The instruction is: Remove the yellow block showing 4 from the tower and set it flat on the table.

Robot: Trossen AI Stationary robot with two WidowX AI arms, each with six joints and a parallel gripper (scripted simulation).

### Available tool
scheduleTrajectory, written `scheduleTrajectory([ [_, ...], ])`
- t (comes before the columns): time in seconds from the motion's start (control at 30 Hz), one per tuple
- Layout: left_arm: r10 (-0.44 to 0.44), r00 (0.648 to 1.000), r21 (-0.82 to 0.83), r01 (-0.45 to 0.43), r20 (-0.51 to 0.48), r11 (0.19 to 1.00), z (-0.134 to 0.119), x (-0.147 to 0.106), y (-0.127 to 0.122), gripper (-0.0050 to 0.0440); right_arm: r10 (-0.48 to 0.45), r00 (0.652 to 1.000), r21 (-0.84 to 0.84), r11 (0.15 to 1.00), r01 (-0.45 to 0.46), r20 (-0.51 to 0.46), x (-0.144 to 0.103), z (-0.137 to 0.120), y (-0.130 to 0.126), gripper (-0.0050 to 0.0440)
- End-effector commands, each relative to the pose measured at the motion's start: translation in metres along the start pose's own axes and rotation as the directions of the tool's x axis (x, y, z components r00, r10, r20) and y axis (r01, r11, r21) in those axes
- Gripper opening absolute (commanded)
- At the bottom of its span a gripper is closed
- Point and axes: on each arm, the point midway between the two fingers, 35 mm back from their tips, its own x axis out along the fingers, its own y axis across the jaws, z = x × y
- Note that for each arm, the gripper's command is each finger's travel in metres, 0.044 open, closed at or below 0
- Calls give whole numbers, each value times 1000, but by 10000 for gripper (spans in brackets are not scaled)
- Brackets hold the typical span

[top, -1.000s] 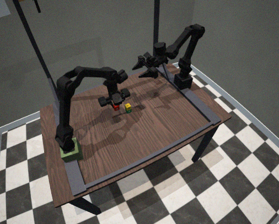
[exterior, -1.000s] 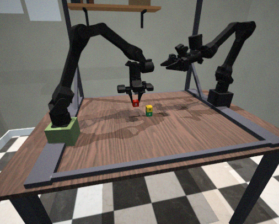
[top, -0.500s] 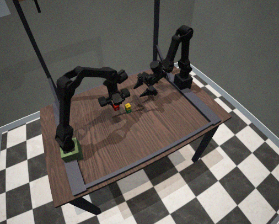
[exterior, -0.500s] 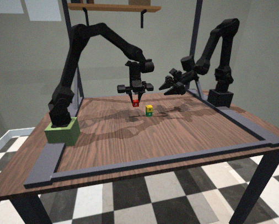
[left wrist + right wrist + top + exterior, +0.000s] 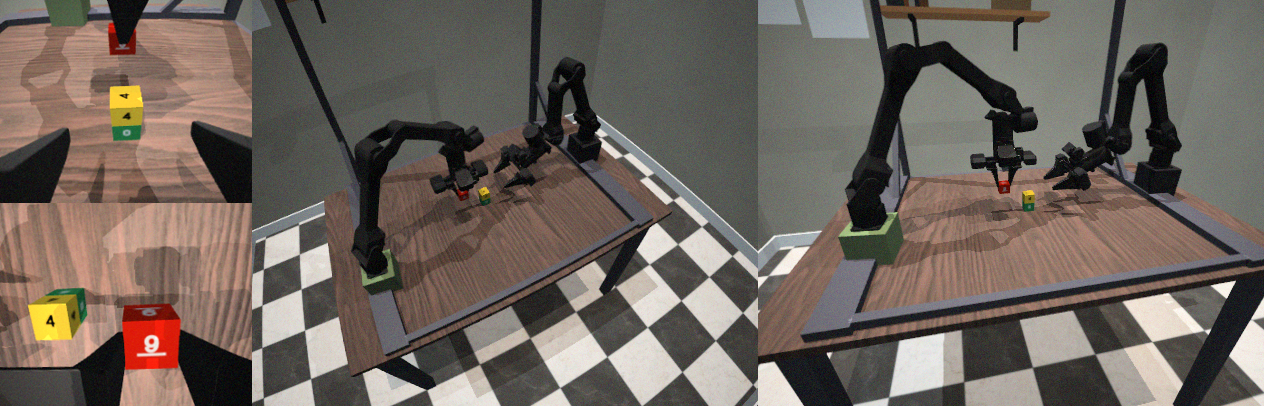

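Note:
A yellow block (image 5: 484, 192) (image 5: 1028, 196) (image 5: 117, 117) (image 5: 40, 322) showing 4 sits flat on a green block (image 5: 485, 202) (image 5: 1028, 207) (image 5: 118, 135) (image 5: 82, 309) showing 0, which stands on the table. My right gripper (image 5: 463, 192) (image 5: 1004, 185) is shut on a red block (image 5: 1004, 188) (image 5: 113, 43) (image 5: 151, 359) and holds it above the table, beside the two stacked blocks and higher than them. My left gripper (image 5: 500, 179) (image 5: 1049, 183) is open and empty, tilted down on the other side of the stack. In the left wrist view the stack shows between its fingers, still ahead of them.
The right arm stands on a green base (image 5: 382, 277) (image 5: 870, 242), the left arm on a black base (image 5: 584, 150) (image 5: 1158, 178). Grey rails (image 5: 532, 275) (image 5: 1048, 291) border the wooden table (image 5: 477, 280) (image 5: 1058, 250). The right gripper points straight down beside the stack.

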Motion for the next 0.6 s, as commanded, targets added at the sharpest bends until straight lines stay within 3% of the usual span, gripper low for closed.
scheduleTrajectory([
  [0.0,0,999,4,0,43,1000,7,9,1,400,22,1000,0,1000,-22,-7,-7,-1,3,-50],
  [0.2,1,998,-9,-1,68,1000,12,62,1,400,22,1000,0,1000,-22,-7,-7,-1,3,-50],
  [0.27,1,998,-9,-1,68,1000,12,62,1,400,22,1000,0,1000,-22,-7,-7,-1,3,-50],
  [0.4,0,996,-17,1,84,1000,10,97,0,400,22,1000,0,1000,-22,-7,-7,-1,3,-50],
  [0.57,1,996,-19,1,89,1000,10,105,0,400,22,1000,0,1000,-22,-7,-7,-1,3,-50],
])
